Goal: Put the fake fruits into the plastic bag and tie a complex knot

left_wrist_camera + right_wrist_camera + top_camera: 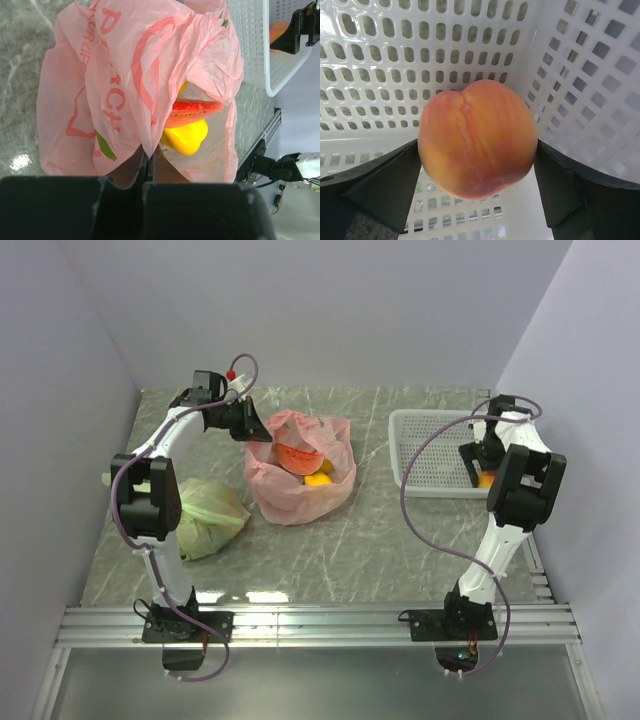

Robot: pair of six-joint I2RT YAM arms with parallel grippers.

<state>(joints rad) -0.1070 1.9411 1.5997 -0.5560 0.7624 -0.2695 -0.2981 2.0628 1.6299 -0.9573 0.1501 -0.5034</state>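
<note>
dark fingers (385,185) of the right gripper (477,172) are pressing on both sides of a peach (477,135), clamping it just over the floor of the white perforated basket (395,65), close to a corner wall. across the table (400,540), the left gripper (148,167) is pinching shut on the rim of the pink plastic bag (110,90). the bag's mouth is standing open, with a watermelon slice (192,110) and a yellow pepper (185,137) lying inside. (a pale green bag (205,515) is sitting by the left arm, and it is not the target.)

the step in hand is looking like the grasp of the peach for the carry from basket to bag. to do it well, the right arm should be rising straight up first, clearing the basket wall before swinging left, since the corner is so near. the peach is round and smooth, so the squeeze should be sitting across its widest part and not slackening on the way. the left gripper should be holding the rim high and taut so the opening is gaping wide. the film is thin and is likely to be folding shut if let loose. the release should be coming low over the mouth, just above the fruit inside, so the peach is dropping in rather than rolling off the crinkled side.
</note>
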